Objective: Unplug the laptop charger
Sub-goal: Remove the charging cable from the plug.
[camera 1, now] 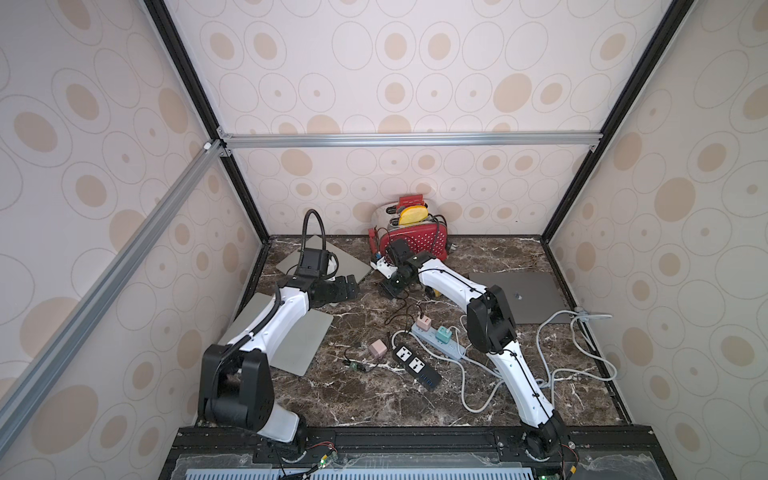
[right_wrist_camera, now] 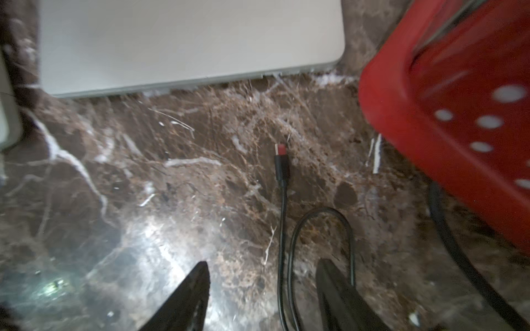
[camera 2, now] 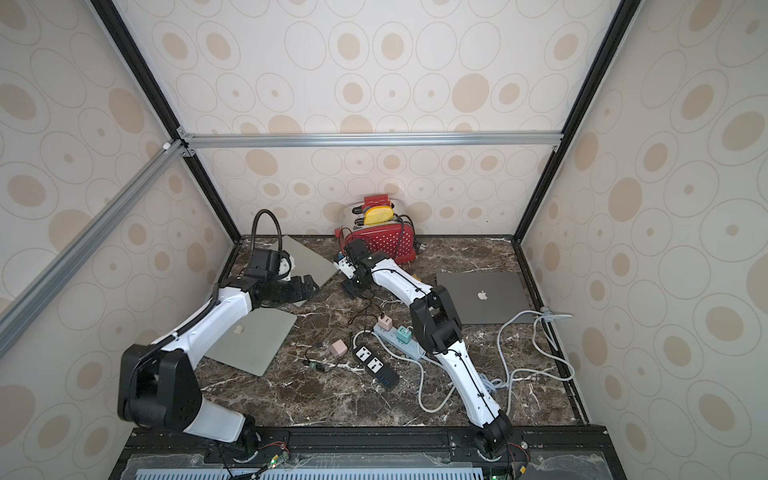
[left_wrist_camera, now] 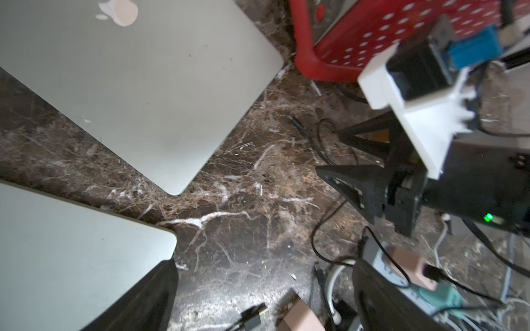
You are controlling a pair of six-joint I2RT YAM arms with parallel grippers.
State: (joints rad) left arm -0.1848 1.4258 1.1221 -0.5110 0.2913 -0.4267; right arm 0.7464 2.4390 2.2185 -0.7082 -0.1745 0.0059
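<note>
Right gripper [right_wrist_camera: 263, 263]: spread, empty, over counter [right_wrist_camera: 172, 186]. Charger plug [right_wrist_camera: 282, 160]: lying loose on counter ahead of it, clear of silver laptop [right_wrist_camera: 186, 43] edge, near red toaster [right_wrist_camera: 459, 86]. Left gripper [left_wrist_camera: 263, 260]: spread wide, empty, hovering nearby.

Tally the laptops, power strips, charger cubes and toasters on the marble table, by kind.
Closed metal laptops, two silver, one dark grey: 3
Long plastic power strips, one black, one pale blue: 2
Small square charger cubes, two pink, one teal: 3
Red white-dotted toaster: 1
Total: 9
</note>
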